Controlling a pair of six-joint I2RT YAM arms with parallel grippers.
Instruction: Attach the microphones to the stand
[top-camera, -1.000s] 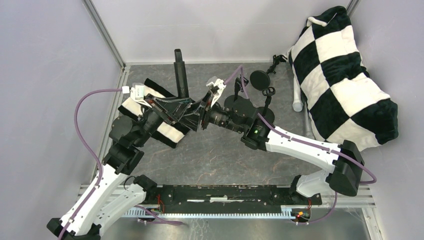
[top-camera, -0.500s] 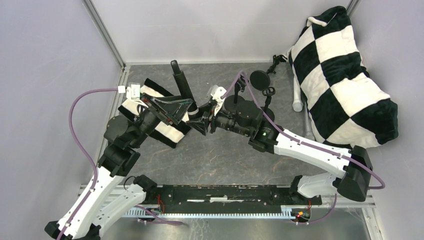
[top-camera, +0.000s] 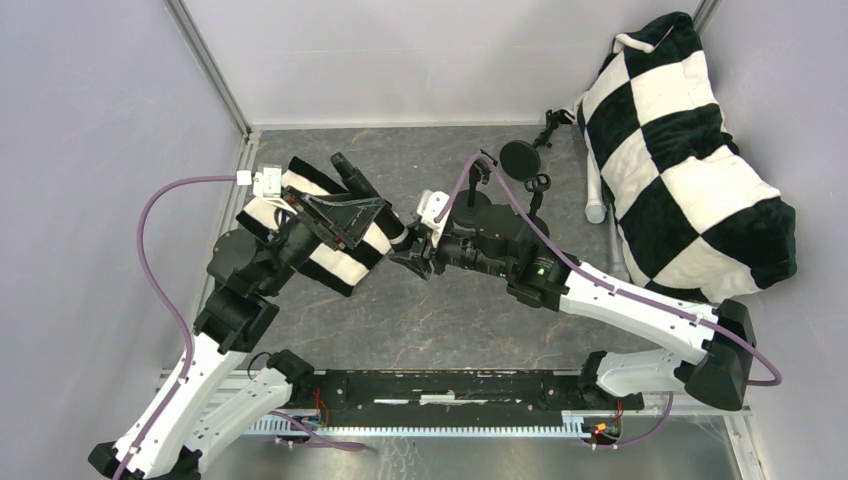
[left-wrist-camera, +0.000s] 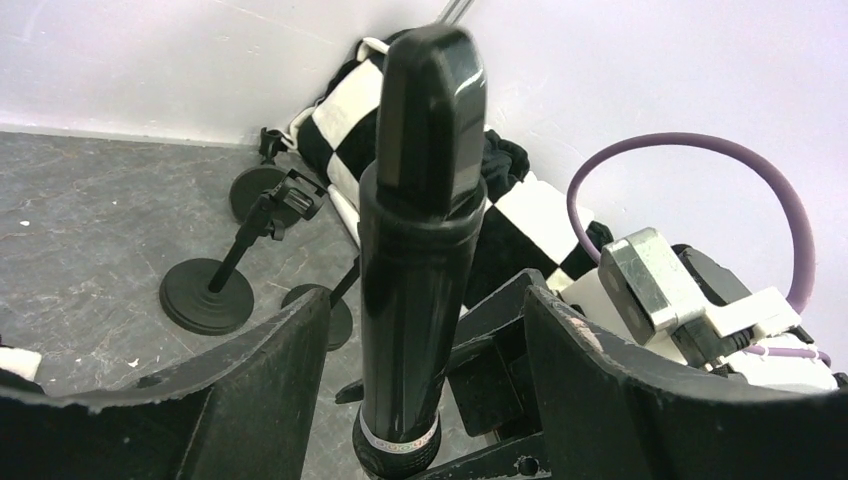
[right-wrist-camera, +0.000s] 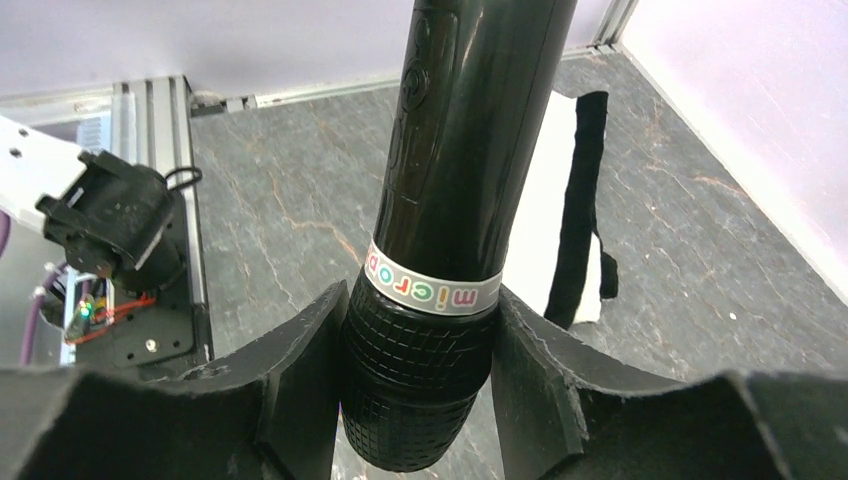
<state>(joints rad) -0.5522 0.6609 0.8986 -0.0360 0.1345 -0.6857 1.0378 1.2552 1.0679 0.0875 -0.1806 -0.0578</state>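
The right claw (right-wrist-camera: 420, 335) is clenched on the mesh head of the black microphone (right-wrist-camera: 470, 140), its 2 fingers pressed against the grille just below the lettered band. The left claw (left-wrist-camera: 420, 300) is released: its fingers flank the barrel with a gap on both sides. The microphone hangs above the table (top-camera: 420, 310), slanting away over the striped cloth (top-camera: 330, 262), well apart from the stands (left-wrist-camera: 205, 295).

Only 1 grip bears it, and that grip sits on the rounded end, so the long barrel could probably pivot or slide out as the arm swings toward the stands. A sideways move of the left claw before it backs off could knock the barrel. The stands look light, so pressing the barrel into a clip off-line could tip one.

The right wrist view alone shows the contact on the grille. The left wrist view shows the gaps at the fingers and 3 round bases grouped near the checkered cushion (top-camera: 690, 150). From overhead the right arm hides part of that group, yet a white microphone (top-camera: 596, 195) shows beside the cushion.
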